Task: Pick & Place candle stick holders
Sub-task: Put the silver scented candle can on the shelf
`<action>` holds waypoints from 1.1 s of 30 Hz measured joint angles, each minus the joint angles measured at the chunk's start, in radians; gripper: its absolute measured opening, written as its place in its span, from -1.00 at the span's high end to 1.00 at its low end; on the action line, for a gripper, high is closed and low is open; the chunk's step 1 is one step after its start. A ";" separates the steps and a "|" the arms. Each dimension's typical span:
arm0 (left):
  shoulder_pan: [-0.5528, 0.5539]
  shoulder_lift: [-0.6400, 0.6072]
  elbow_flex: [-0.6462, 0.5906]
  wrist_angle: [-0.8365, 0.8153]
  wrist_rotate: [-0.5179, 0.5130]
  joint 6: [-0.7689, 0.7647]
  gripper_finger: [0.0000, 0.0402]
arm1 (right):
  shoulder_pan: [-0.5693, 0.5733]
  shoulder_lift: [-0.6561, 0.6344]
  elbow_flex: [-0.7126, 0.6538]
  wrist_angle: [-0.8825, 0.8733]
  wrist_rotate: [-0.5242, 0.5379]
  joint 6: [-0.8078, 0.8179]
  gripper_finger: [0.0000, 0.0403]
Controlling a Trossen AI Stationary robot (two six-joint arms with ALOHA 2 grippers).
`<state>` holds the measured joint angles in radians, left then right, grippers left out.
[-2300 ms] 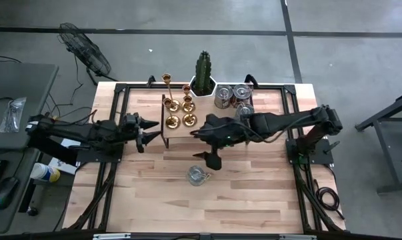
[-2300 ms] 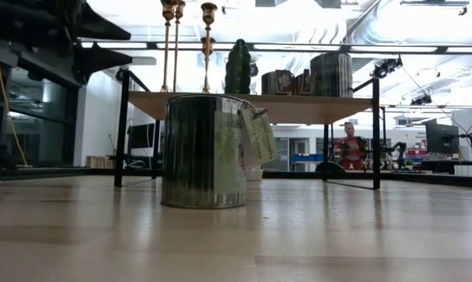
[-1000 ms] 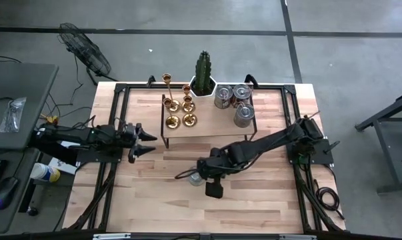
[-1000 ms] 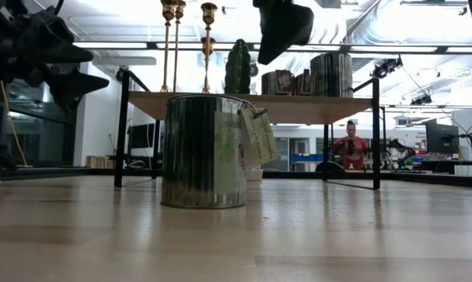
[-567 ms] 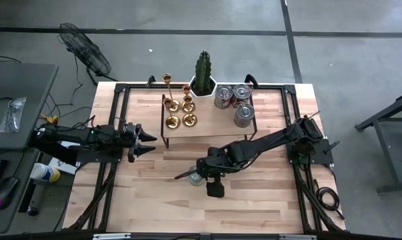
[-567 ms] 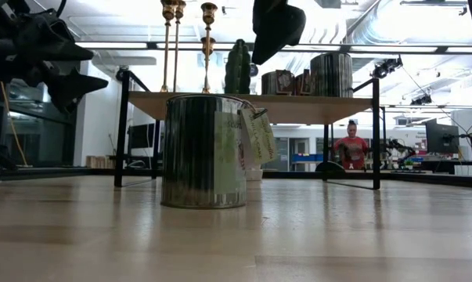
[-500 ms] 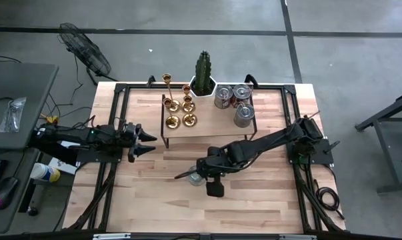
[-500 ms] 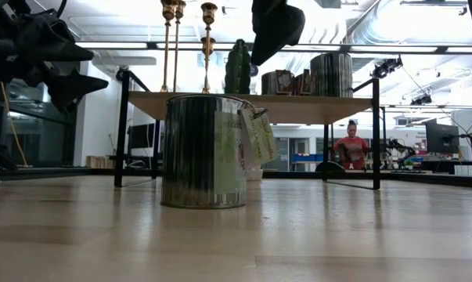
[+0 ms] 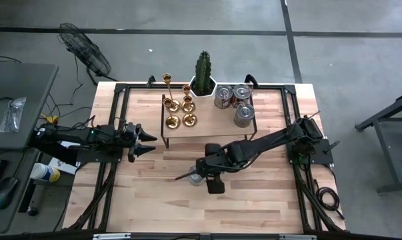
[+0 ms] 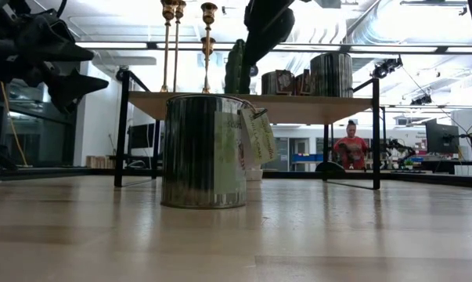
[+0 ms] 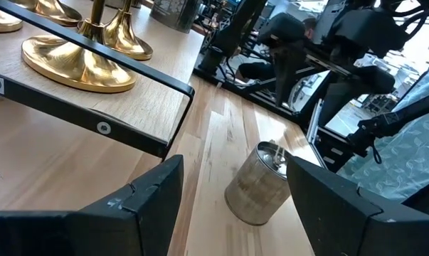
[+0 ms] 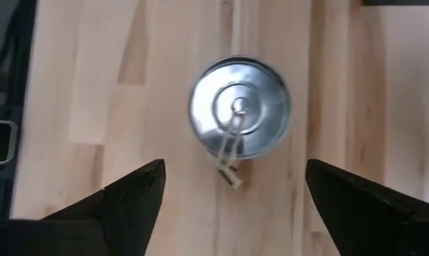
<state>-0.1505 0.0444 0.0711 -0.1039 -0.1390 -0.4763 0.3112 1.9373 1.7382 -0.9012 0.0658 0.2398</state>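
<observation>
Right gripper (image 12: 228,185) wide apart, empty, above silver tin (image 12: 239,107) (lid on); left gripper (image 11: 232,195) apart, empty.

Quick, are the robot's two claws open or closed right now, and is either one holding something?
Left gripper: open, holding nothing, beside the shelf.
Right gripper: open, holding nothing, above the tin.
</observation>
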 joint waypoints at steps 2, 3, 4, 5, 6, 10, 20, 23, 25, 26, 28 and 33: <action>0.000 0.000 0.000 0.000 0.000 0.000 -0.22 | 0.000 0.000 0.000 -0.002 0.023 0.011 -0.68; 0.000 0.000 0.000 0.000 0.000 0.000 -0.22 | 0.000 0.000 0.000 -0.002 0.032 0.020 -0.71; 0.000 0.000 0.000 0.000 0.000 0.000 -0.22 | 0.000 0.000 0.000 -0.001 0.038 0.025 -0.75; 0.000 0.000 0.000 0.000 0.000 0.000 -0.22 | 0.000 0.000 0.000 0.001 0.039 0.026 -0.79; 0.000 0.000 0.000 0.000 0.000 0.000 -0.22 | 0.000 0.000 0.000 0.001 0.040 0.026 -0.83; 0.000 0.000 0.000 0.000 0.000 0.000 -0.22 | 0.000 0.016 -0.001 0.043 0.040 0.044 -0.97; 0.000 0.001 0.000 -0.001 0.000 0.000 -0.22 | -0.007 0.073 -0.002 0.120 0.040 0.022 -0.99; 0.000 0.001 0.000 -0.001 -0.001 0.000 -0.22 | -0.010 0.087 -0.002 0.125 0.038 0.020 -0.99; 0.000 0.001 0.000 -0.001 -0.001 0.000 -0.22 | -0.013 0.101 -0.002 0.143 0.037 0.012 -0.99; 0.000 0.001 0.000 -0.001 -0.001 0.000 -0.22 | -0.016 0.109 -0.002 0.144 0.038 0.004 -0.99; 0.000 0.001 0.000 -0.001 -0.001 0.000 -0.22 | -0.019 0.118 -0.002 0.155 0.052 0.000 -0.99; 0.000 0.001 0.000 -0.001 -0.001 -0.001 -0.22 | -0.025 0.116 -0.002 0.157 0.033 0.002 -0.99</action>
<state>-0.1506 0.0456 0.0708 -0.1051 -0.1399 -0.4770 0.2860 2.0537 1.7363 -0.7438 0.0992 0.2415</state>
